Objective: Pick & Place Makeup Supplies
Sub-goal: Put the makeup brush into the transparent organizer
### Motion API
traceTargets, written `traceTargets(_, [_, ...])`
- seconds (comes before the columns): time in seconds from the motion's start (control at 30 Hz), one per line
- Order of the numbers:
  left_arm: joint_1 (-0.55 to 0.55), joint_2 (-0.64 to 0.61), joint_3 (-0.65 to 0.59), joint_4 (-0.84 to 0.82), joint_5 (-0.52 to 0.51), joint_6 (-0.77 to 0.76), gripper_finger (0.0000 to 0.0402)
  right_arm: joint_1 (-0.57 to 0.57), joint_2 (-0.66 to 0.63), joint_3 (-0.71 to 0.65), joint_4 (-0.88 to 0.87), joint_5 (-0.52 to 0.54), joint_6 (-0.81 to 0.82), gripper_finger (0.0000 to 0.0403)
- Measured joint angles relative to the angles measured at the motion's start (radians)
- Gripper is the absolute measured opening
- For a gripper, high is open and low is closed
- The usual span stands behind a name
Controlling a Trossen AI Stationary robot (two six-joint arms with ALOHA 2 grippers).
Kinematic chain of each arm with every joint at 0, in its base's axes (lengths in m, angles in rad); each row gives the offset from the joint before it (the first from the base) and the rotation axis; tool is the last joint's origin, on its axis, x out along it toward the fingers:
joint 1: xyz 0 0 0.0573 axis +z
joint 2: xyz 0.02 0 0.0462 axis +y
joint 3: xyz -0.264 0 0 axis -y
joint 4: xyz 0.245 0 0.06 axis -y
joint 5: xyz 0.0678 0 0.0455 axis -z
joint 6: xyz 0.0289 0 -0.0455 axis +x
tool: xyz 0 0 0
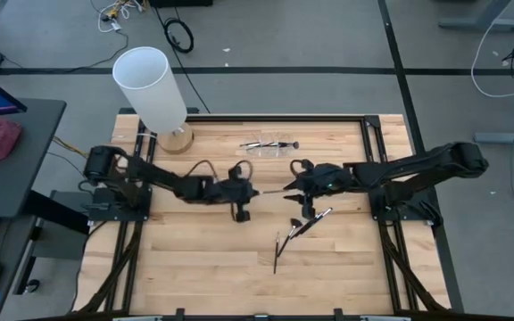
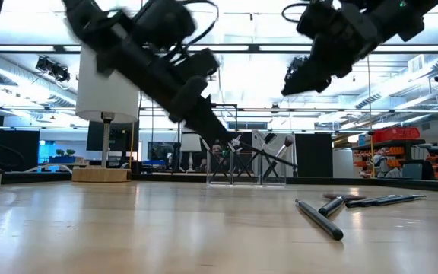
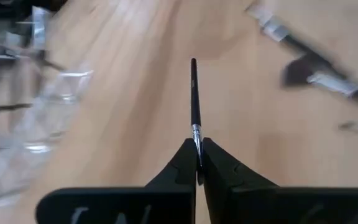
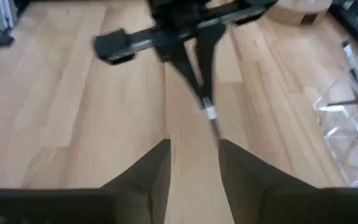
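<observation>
1. Your left gripper [image 3: 199, 163] hung above mid-table, in front of the clear organizer [image 1: 270, 145], jaws clamped on one thin brush [image 3: 195, 102].
2. Your right gripper [image 4: 193, 163] faced it just beside, jaws apart, holding nothing.
3. Loose brushes [image 1: 294, 234] lay on the wood, nearer you than the organizer.

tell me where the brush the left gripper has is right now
In the high view the brush is at mid-table, pinched in the shut left gripper and pointing toward the open right gripper, with the loose brushes lying just in front.
</observation>
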Motion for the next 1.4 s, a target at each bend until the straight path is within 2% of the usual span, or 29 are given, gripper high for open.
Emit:
traceTargets(0.13, [0.061, -0.030, 0.236, -0.466, -0.086, 0.093, 0.0008, 0.000, -0.031, 0.000, 0.000, 0.000, 0.002, 0.0139])
traceTargets(0.23, [0.108, -0.027, 0.434, -0.715, -0.113, 0.154, 0.0009, 0.000, -0.030, 0.000, -0.001, 0.000, -0.002, 0.0139])
traceTargets(0.37, [0.173, -0.027, 0.639, -0.920, -0.114, 0.198, 0.0007, 0.000, -0.017, -0.011, -0.013, 0.000, -0.002, 0.0139])
traceTargets(0.5, [0.262, -0.028, 0.789, -1.114, -0.073, 0.160, 0.0008, 0.000, -0.010, -0.042, -0.006, 0.000, -0.004, 0.0139])
traceTargets(0.63, [0.349, -0.027, 0.816, -1.199, -0.012, 0.114, 0.0006, 0.000, -0.007, -0.071, 0.021, 0.000, -0.004, 0.0139])
traceTargets(0.8, [0.416, 0.016, 0.778, -1.225, 0.038, 0.115, 0.0007, -0.001, -0.007, -0.090, 0.074, 0.000, -0.032, 0.0139])
traceTargets(0.97, [0.410, 0.076, 0.753, -1.218, 0.019, 0.190, 0.0005, -0.001, -0.007, -0.090, 0.107, 0.001, -0.050, 0.0139])
traceTargets(1.4, [0.415, 0.125, 0.751, -1.187, 0.023, 0.193, 0.0017, -0.001, -0.007, -0.090, 0.112, 0.001, -0.050, 0.0139])
